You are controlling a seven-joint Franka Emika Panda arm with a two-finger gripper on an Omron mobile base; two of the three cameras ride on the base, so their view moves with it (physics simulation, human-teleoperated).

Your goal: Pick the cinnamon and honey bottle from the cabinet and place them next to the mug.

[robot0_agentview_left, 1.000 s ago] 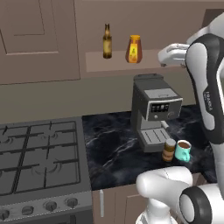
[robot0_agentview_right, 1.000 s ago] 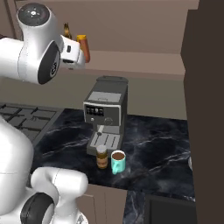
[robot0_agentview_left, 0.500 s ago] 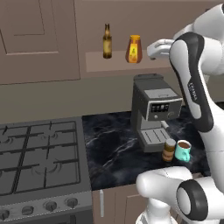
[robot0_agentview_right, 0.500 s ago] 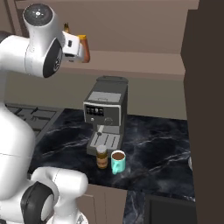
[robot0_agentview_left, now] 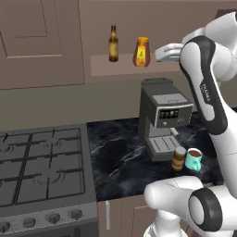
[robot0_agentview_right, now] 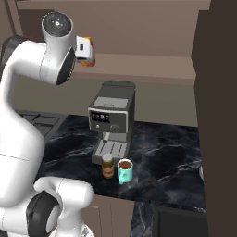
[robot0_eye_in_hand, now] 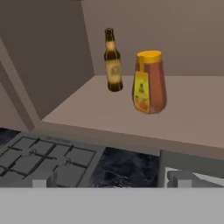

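Note:
The honey bottle [robot0_agentview_left: 141,52] stands upright on the cabinet shelf ledge [robot0_agentview_left: 104,68], amber with an orange cap and yellow label. My gripper [robot0_agentview_left: 159,53] hovers just right of it at shelf height, open and holding nothing. In the hand view the honey bottle [robot0_eye_in_hand: 149,82] sits ahead and above the gripper [robot0_eye_in_hand: 109,182], whose fingertips [robot0_eye_in_hand: 178,179] stand wide apart. From the right, the gripper [robot0_agentview_right: 84,46] partly hides the honey bottle [robot0_agentview_right: 90,60]. The cinnamon [robot0_agentview_left: 178,159] stands on the counter touching or nearly touching the teal mug [robot0_agentview_left: 193,159]; they are the cinnamon [robot0_agentview_right: 108,166] and mug [robot0_agentview_right: 124,171] in the right base view.
A slender dark brown bottle [robot0_agentview_left: 113,44] stands left of the honey bottle on the shelf. A grey coffee machine [robot0_agentview_left: 164,119] sits under the shelf, behind the mug. A gas stove [robot0_agentview_left: 41,171] lies left of the black marble counter [robot0_agentview_left: 118,159].
The arm has swung left along the shelf, bringing the open gripper close to the honey bottle's right side. The bottles, jar and mug have not moved.

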